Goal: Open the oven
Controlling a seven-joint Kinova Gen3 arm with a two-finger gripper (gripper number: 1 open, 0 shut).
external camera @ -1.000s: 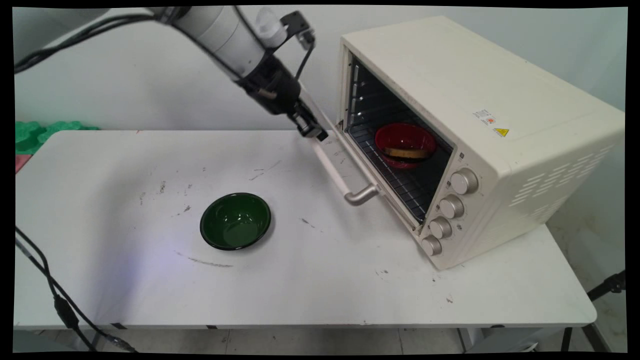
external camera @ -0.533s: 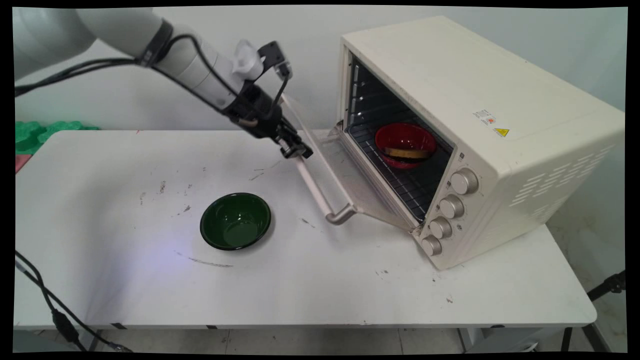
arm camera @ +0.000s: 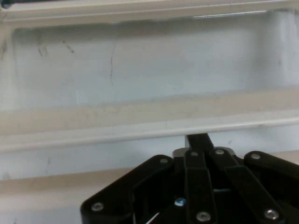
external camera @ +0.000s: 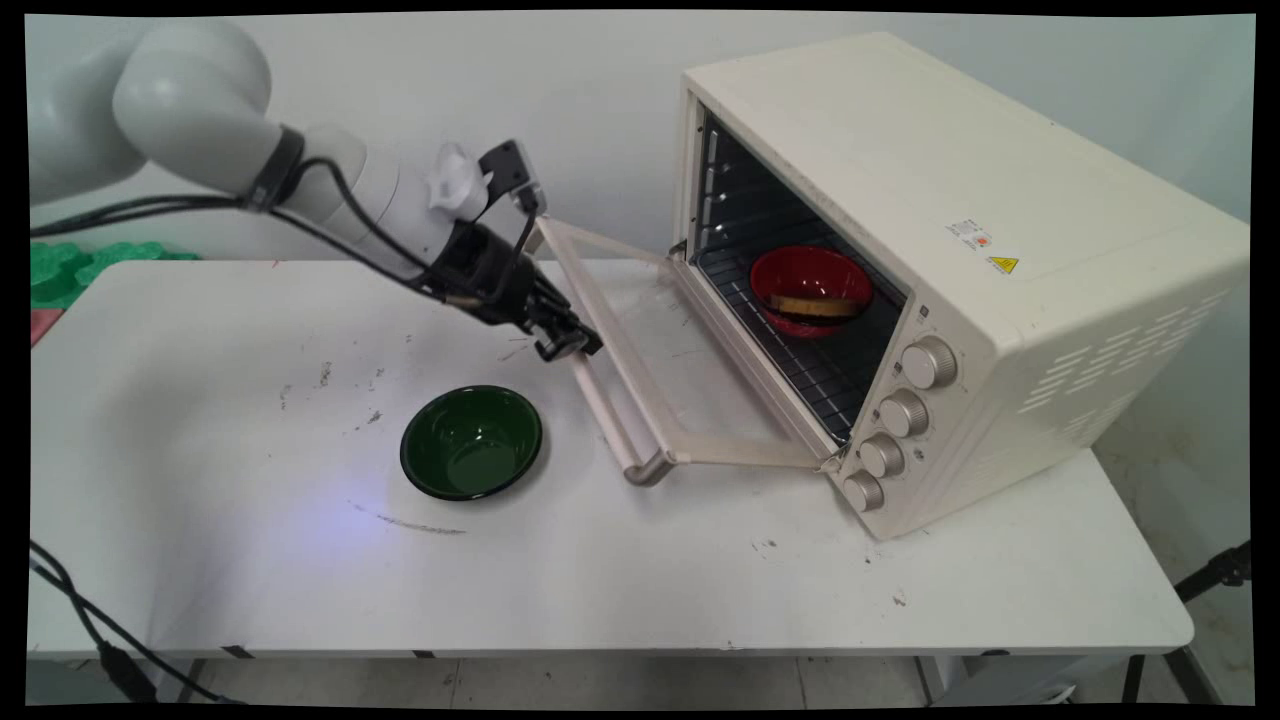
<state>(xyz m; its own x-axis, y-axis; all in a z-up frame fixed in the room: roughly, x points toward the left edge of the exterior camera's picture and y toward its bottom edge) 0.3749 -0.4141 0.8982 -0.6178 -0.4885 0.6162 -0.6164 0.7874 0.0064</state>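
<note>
The black gripper [external camera: 568,343] sits at the upper end of the oven door's handle [external camera: 610,415], low over the white tabletop [external camera: 640,570]. In the hand view the linkage is drawn together and the fingers [arm camera: 198,140] look closed on the handle [arm camera: 140,130], a pale bar running straight across in front of them; only one dark fingertip shows above the linkage.

The cream oven [external camera: 950,260] stands on the right half of the tabletop, its mouth facing 8 o'clock. The door [external camera: 655,350] is swung down nearly flat, hinged along the oven's lower front edge, with its glass pane letting the tabletop show through. The handle runs along the door's free edge, from the gripper down toward 5 o'clock, ending in a grey bracket.

Inside the oven a red bowl [external camera: 810,290] rests on the wire rack, with something flat and yellowish lying in it. Four round knobs [external camera: 905,412] run in a column down the front panel, at 5 o'clock from the bowl.

A dark green bowl [external camera: 471,442] stands upright on the tabletop at about 7 o'clock from the gripper, near it but apart, and just left of the handle's lower end. Black cables [external camera: 330,235] trail along the white arm.
</note>
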